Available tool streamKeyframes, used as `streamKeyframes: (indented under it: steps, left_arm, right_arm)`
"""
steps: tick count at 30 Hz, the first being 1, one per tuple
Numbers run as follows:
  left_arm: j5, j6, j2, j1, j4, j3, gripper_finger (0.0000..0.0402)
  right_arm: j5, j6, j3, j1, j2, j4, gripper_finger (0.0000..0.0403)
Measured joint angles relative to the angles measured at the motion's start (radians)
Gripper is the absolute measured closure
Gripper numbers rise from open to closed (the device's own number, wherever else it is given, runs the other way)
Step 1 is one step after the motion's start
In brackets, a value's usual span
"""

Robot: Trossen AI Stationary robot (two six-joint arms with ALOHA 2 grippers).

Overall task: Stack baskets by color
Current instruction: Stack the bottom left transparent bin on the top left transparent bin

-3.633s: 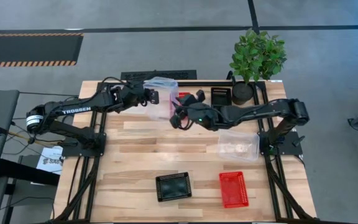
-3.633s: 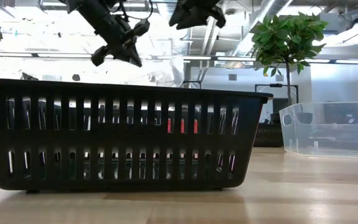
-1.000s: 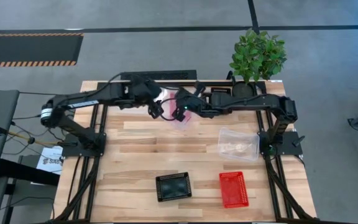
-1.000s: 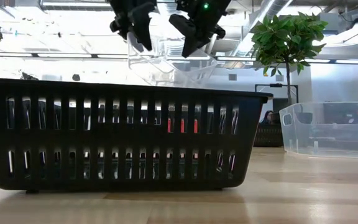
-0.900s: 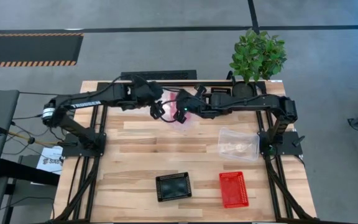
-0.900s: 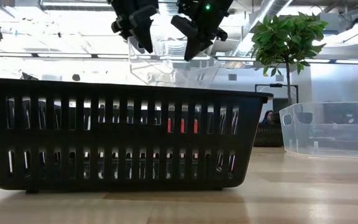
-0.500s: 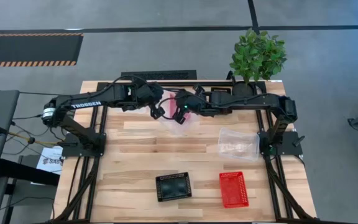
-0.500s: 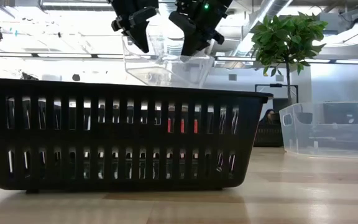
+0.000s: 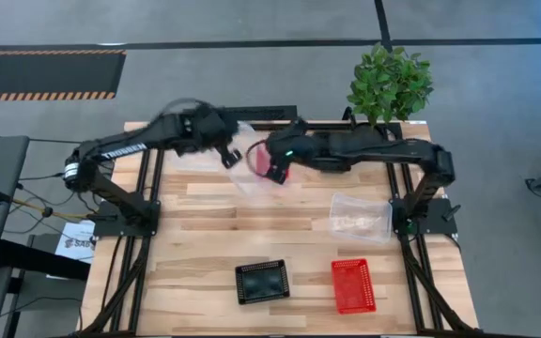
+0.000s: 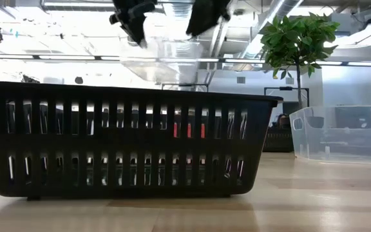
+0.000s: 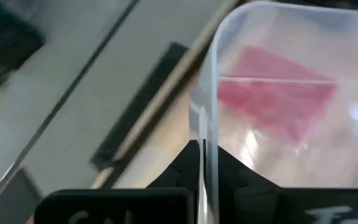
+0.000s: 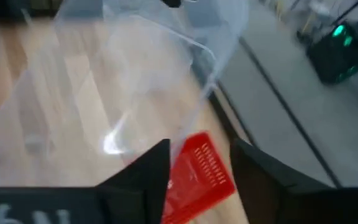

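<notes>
We lift a clear basket at the table's far side.

Nearest us on the wooden table (image 9: 205, 244) sit a black mesh basket (image 9: 262, 281) and a red mesh basket (image 9: 353, 285), then a second clear basket (image 9: 360, 217). Farther back, our left gripper (image 9: 230, 153) is clenched on the raised clear basket's (image 9: 250, 169) rim; our right gripper (image 9: 272, 158) stands released beside it, above another red basket (image 9: 272, 161). A potted plant (image 9: 387, 86) stands beyond.
</notes>
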Motion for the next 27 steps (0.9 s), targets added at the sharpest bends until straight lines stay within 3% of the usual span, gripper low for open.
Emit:
streamKeyframes:
  steps: [5, 10, 13, 18, 27]
  left_arm:
    - [-0.008, -0.031, -0.003, 0.151, -0.166, 0.167, 0.0401]
    - [0.046, -0.107, -0.033, 0.360, -0.351, 0.195, 0.0401]
    - [0.052, -0.168, -0.080, 0.467, -0.389, 0.151, 0.0401]
    - [0.066, -0.271, -0.154, 0.553, -0.332, 0.038, 0.0401]
    - [0.121, -0.305, -0.209, 0.588, -0.161, -0.226, 0.0401]
  right_arm:
    - [0.007, 0.021, -0.030, -0.001, -0.179, -0.077, 0.0163]
    - [0.009, 0.097, -0.264, 0.014, -0.388, -0.026, 0.0159]
    - [0.007, 0.127, -0.460, 0.036, -0.511, 0.087, 0.0163]
    - [0.006, 0.173, -0.722, 0.071, -0.673, 0.264, 0.0163]
    - [0.008, 0.263, -0.942, 0.138, -0.831, 0.306, 0.0163]
